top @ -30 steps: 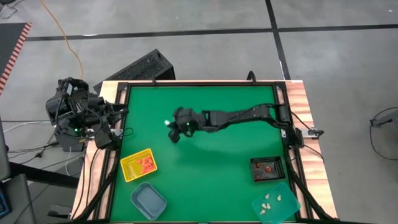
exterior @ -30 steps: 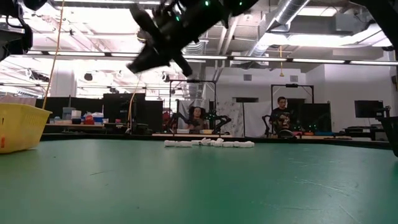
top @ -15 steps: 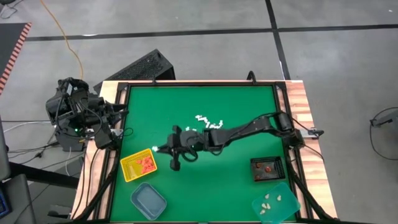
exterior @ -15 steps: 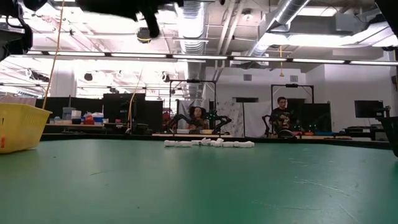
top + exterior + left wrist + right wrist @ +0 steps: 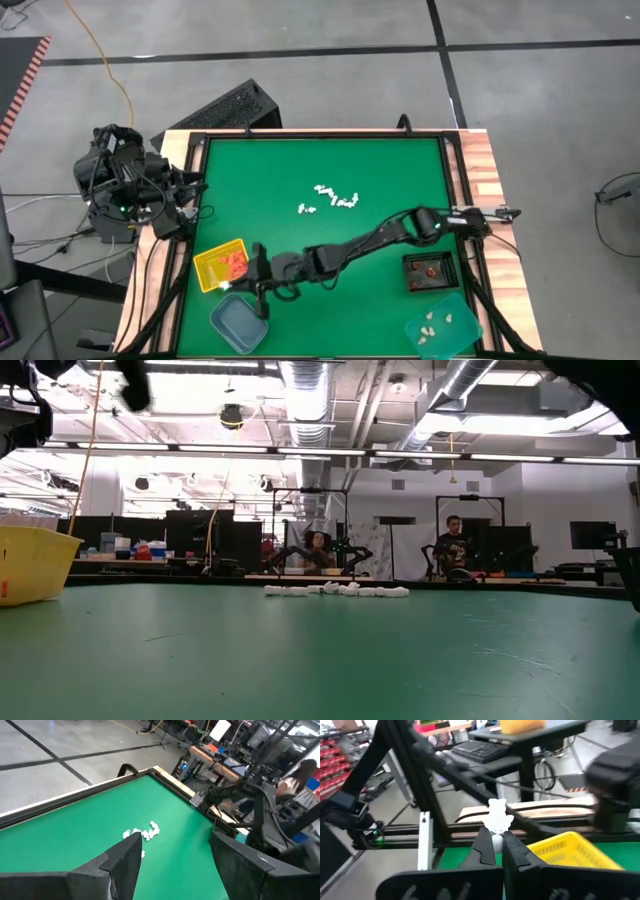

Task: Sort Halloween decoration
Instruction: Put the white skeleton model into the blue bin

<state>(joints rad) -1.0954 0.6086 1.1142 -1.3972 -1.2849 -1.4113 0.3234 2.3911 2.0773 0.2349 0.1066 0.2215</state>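
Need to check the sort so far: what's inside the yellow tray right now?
Orange-red trinkets lie in the yellow tray. The right pincer, shut on a white trinket, covers the tray's near corner, so anything there is hidden.

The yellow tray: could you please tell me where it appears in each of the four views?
High view: yellow tray near the table's left edge, beside the right gripper.
Low view: at the far left.
Left wrist view: not in it.
Right wrist view: beyond the fingertips.
Shared landmark: the green table.
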